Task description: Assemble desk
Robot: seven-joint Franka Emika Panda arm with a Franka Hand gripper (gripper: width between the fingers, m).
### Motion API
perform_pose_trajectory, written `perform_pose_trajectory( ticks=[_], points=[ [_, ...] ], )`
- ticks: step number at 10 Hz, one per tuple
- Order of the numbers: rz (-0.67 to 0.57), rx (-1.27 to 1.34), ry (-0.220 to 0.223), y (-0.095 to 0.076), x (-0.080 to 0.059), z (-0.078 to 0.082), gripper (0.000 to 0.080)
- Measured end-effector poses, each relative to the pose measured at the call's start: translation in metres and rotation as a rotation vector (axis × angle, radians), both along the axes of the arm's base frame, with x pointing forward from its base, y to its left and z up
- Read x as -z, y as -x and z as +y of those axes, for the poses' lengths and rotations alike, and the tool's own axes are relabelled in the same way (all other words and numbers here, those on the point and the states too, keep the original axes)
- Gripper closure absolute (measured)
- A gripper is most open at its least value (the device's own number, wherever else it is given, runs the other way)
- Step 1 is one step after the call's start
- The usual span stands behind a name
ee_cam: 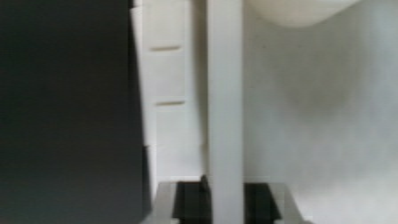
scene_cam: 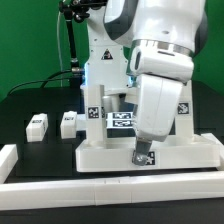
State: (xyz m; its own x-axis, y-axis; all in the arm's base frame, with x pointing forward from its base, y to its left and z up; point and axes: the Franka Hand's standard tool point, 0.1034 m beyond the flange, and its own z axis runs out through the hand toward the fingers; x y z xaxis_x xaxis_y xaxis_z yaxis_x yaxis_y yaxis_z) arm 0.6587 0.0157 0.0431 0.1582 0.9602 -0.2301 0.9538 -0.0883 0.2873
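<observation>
Black tabletop (scene_cam: 50, 150), green backdrop: white desk tray (scene_cam: 110, 152) sits centre-near, loose legs (scene_cam: 37, 126) (scene_cam: 68, 123) to its left; jaws seemingly clenched on the tray's near rim, likely repositioning it; next, release and fetch a leg.

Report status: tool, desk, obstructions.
Tool straddles rim of tabletop, grip unclear. Two upright legs on it; two loose legs at exterior view's left. Nothing seen in the way.

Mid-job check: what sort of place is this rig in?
Likely a lab robot bench: black table edged by white border bars, plain green backdrop, tag-marked desk legs lying loose beside the desk tabletop.
</observation>
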Motion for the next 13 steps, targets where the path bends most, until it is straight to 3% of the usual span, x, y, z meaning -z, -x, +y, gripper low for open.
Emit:
perform_pose_trajectory(
  ticks=[4, 11, 13],
  points=[
    [0.001, -0.021, 0.06, -0.006, 0.004, 0.006, 0.0732],
    [0.012, -0.038, 0.061, 0.009, 0.008, 0.006, 0.0732],
    [0.018, -0.029, 0.065, 0.009, 0.013, -0.002, 0.0732]
  ],
)
